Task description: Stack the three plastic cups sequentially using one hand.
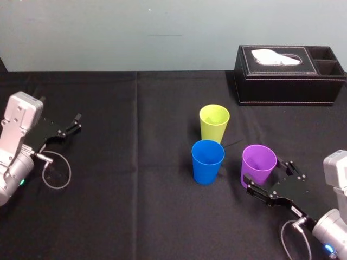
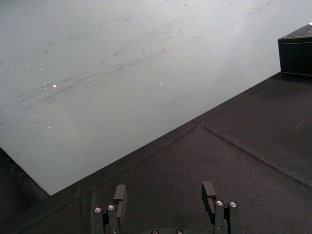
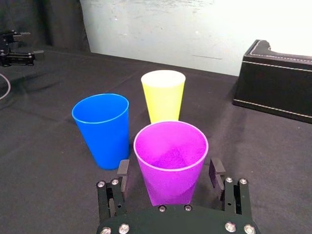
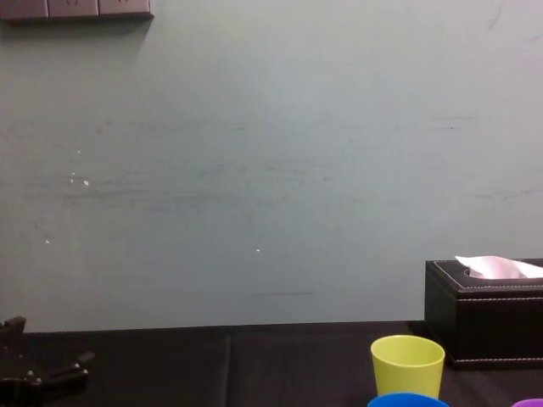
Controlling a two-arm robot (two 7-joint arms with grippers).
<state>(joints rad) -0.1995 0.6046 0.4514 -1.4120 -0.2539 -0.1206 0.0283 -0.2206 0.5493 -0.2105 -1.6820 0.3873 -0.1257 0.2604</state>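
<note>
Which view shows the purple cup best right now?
Right wrist view: the purple cup is close, rim and wall clear, between the fingers of the open right gripper. Head view shows it smaller from above; chest view catches just its rim. Left gripper parked far left.

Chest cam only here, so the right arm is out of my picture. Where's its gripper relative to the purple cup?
Observer: The right gripper is at the purple cup, open, one finger on each side with gaps showing.
Operator: Any cups stacked?
Observer: No. The blue cup and the yellow-green cup stand upright, apart and empty.
Operator: Left arm?
Observer: The left gripper sits at the left side of the table, open, nothing between its fingers.
</note>
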